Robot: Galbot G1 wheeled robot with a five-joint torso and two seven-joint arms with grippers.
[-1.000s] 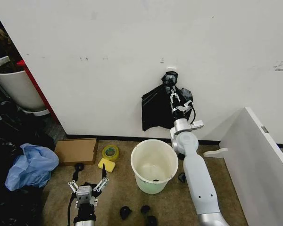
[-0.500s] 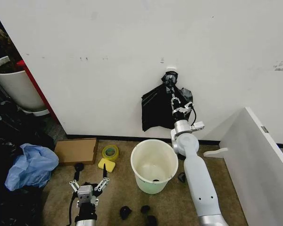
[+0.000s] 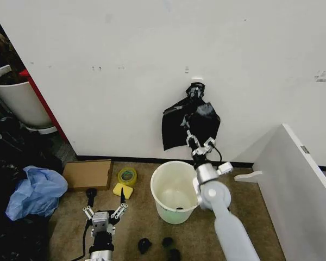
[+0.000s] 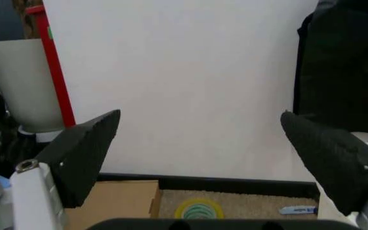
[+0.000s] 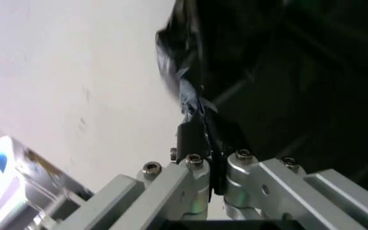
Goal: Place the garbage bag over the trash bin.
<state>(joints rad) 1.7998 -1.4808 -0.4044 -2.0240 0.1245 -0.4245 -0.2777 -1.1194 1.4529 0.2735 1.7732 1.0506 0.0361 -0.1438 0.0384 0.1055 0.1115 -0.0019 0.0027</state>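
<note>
The garbage bag hangs against the wall from a small hook, draped in loose black folds directly above the trash bin, which stands, empty but for a small dark thing at its bottom, on the floor at the foot of the wall. The film looks thin, glossy and very light; I judge it limp and slippery, likely to slide between smooth pads and to tear if dragged hard against its hook. A bunched fold along its lower hem would be the safest place to take it, since a single layer may slip out.

The right hand is raised in front of the bag's middle, just above the bin's far rim. In the right wrist view its fingers are drawn tightly together with a thin strip of the black film pinched between them, so it appears to be gripping the bag by film drawn down from its upper part; the hold looks narrow.

The left hand sits well above the floor near the yellow sponge and the tape roll, well apart from the bag. Its fingers are spread wide, with nothing between them.
</note>
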